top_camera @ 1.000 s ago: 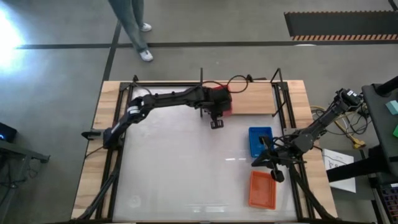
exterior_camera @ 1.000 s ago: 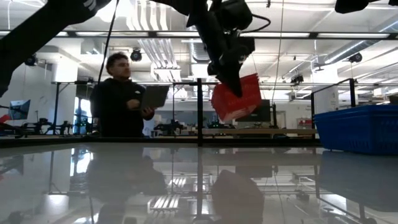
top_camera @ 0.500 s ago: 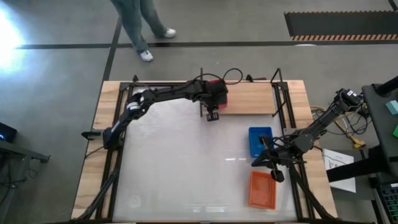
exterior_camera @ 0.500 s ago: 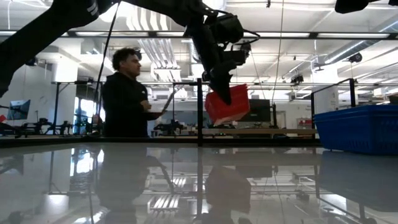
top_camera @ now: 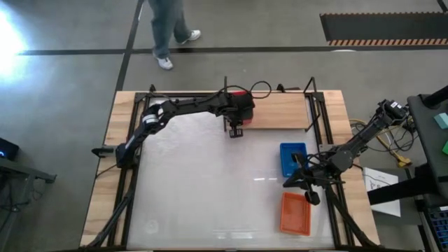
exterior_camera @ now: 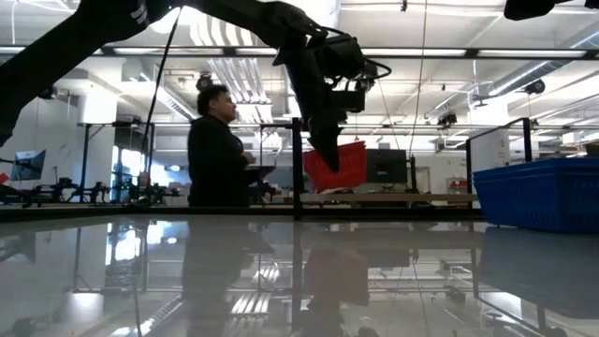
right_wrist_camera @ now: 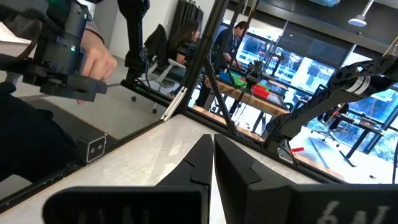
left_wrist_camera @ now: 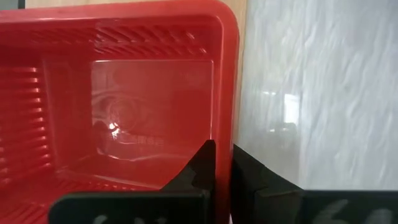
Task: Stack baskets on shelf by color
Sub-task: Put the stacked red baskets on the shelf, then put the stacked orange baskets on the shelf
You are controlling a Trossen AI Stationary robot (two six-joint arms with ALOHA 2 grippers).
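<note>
The left gripper [left_wrist_camera: 222, 163] has its jaws pinched narrow over one wall of the red basket [left_wrist_camera: 118, 99], one finger inside the rim and one outside. It holds the basket in the air, tilted, over the left end of the shelf [top_camera: 283, 110], which runs along the counter's [top_camera: 203, 189] far edge. In the low view the basket hangs below the gripper, just above the board and apparently not yet set down.

The basket looks light and fairly stiff: thin moulded plastic with ribbed mesh walls and a glossy floor. A one-wall pinch lets it swing and tip, so I judge the rolled rim near a corner to be the best hold, where the plastic is thickest. The smooth plastic could slip between hard fingers if jolted.

The red basket is empty. The blue basket [top_camera: 292, 158] sits near the counter's right edge, about halfway down, and the orange basket [top_camera: 295, 213] lies towards the near right corner. Both appear empty from above.

The right gripper [top_camera: 299, 173] waits with jaws closed on nothing, hovering by the blue basket's near end.
</note>
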